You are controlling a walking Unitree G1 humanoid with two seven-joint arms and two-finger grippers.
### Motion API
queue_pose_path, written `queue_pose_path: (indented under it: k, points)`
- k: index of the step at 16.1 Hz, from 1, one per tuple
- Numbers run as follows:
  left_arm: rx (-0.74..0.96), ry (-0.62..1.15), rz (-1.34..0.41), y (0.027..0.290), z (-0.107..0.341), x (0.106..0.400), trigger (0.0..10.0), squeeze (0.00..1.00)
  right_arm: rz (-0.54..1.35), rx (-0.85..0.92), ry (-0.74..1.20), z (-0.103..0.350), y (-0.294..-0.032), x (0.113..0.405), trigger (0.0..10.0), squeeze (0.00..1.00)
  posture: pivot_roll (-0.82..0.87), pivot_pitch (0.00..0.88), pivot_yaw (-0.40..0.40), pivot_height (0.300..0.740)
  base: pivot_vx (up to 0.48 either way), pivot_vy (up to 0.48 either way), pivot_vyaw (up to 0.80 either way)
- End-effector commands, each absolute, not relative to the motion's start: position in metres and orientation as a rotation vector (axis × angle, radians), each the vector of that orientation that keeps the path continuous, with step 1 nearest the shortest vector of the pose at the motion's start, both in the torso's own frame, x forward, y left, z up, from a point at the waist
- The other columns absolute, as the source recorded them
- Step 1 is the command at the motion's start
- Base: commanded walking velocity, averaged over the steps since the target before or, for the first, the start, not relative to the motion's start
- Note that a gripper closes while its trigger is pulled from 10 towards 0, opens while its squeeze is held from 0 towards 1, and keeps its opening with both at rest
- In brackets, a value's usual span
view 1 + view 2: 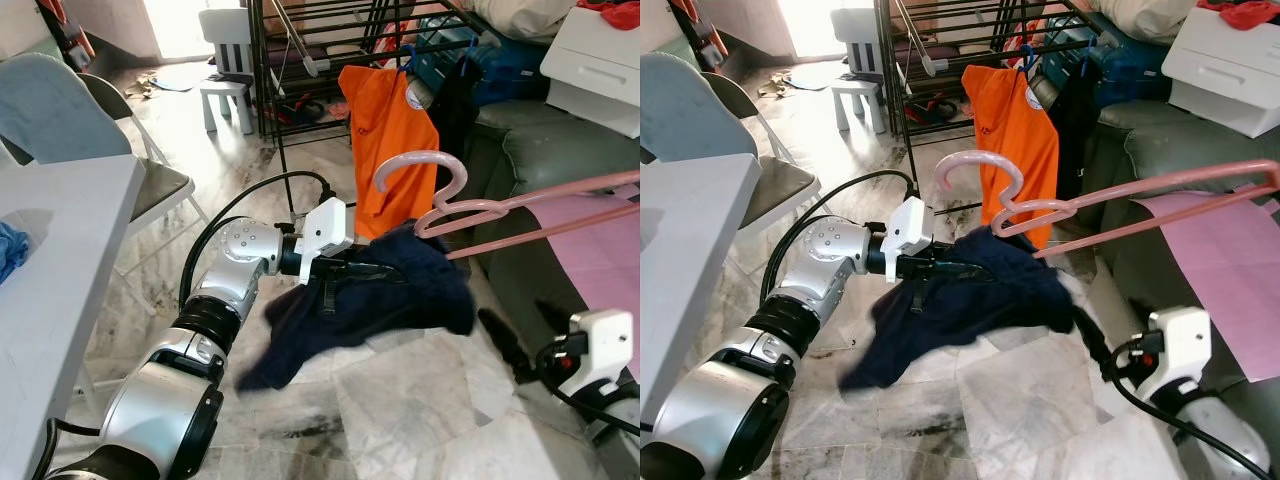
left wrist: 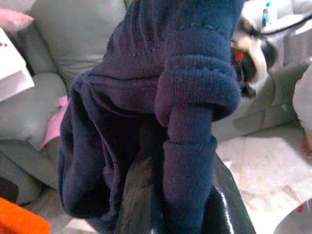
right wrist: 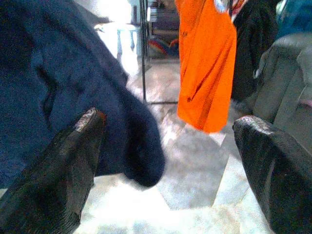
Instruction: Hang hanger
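Observation:
A pink plastic hanger (image 1: 470, 208) sits with its hook up and its bars running off to the right. Its lower end rests in a navy sweater (image 1: 400, 290). My left gripper (image 1: 352, 270) reaches in from the left and is shut on the sweater's edge; the left wrist view has a ribbed cuff (image 2: 190, 146) bunched between the fingers. The sweater hangs down over the marble floor. My right gripper (image 3: 165, 165) is low at the right, open, with the sweater (image 3: 73, 87) beside one finger (image 3: 63, 165) and nothing held.
A black drying rack (image 1: 285, 70) stands behind with an orange shirt (image 1: 390, 140) hanging on it. A grey sofa (image 1: 545, 150) with a pink sheet (image 1: 600, 260) lies right. A white table (image 1: 60, 250), a chair (image 1: 60, 110) and a white stool (image 1: 225, 70) stand left.

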State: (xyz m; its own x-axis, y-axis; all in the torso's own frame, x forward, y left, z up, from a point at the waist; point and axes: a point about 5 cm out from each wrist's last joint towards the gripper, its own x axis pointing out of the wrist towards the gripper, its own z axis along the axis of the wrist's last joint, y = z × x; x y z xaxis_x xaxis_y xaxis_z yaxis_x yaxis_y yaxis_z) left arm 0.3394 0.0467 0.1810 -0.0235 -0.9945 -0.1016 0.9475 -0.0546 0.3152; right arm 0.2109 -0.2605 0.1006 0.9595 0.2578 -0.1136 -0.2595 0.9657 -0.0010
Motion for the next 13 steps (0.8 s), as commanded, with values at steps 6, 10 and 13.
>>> queue_pose_path:
  k: [6, 10, 13]
  points:
    - [0.393, -0.251, -1.635, 0.048, 0.192, 0.335, 0.0, 0.00, 0.296, -0.011, 0.093, 0.101, -0.259, 0.222, 10.0, 0.00, -0.04, 0.000, 0.002, 0.740, 0.000, 0.000, 0.00]
    - [0.387, -0.194, -1.652, 0.053, 0.183, 0.334, 0.0, 0.00, 0.244, -0.018, 0.075, 0.104, -0.275, 0.226, 10.0, 0.00, -0.04, 0.000, 0.003, 0.740, 0.000, 0.000, 0.00]
    - [0.408, -0.209, -1.654, 0.052, 0.186, 0.335, 0.0, 0.00, 0.265, -0.001, 0.087, 0.098, -0.270, 0.229, 10.0, 0.00, -0.03, 0.000, -0.001, 0.740, 0.000, 0.000, 0.00]
